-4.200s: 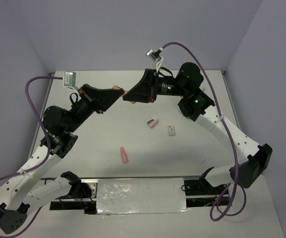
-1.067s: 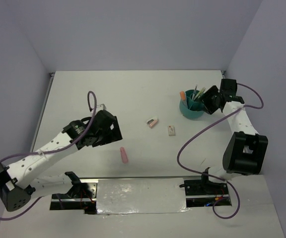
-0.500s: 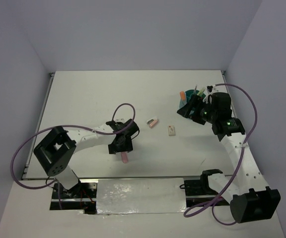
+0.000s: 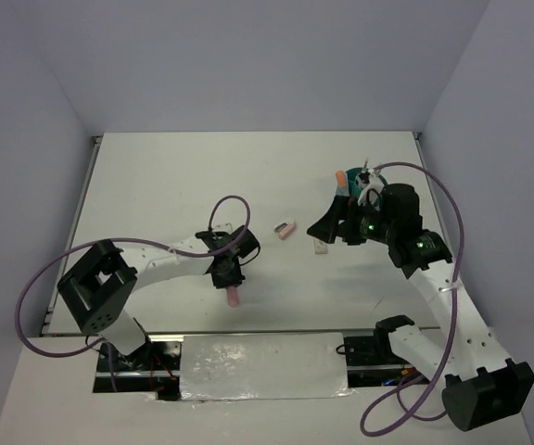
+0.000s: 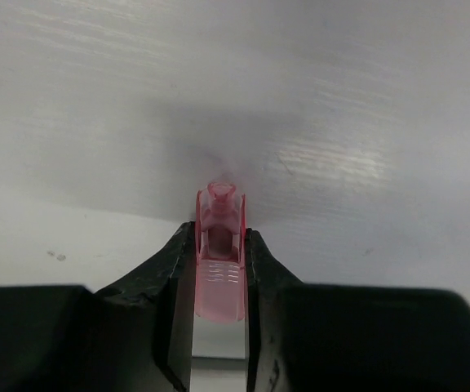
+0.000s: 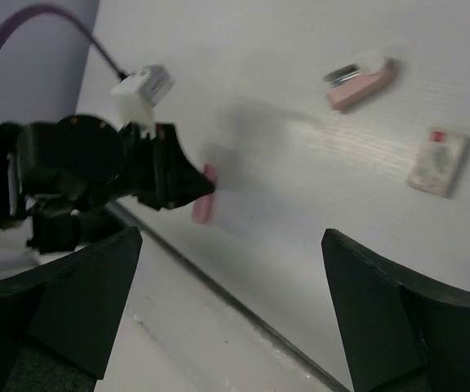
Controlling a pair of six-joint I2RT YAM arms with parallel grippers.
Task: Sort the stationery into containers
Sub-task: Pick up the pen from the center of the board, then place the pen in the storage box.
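Bright even overhead light, soft shadows, right wrist view slightly blurred

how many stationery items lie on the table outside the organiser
3: a pink highlighter in the left gripper, a small pink piece mid-table, a white eraser right of it. More may be hidden.

I'm not finding any readable text here, honestly; the white eraser (image 6: 439, 162) is showing a small red mark, too blurry.

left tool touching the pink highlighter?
Touching. Left wrist view: the left tool has both fingers pressed against the pink highlighter, no gap.
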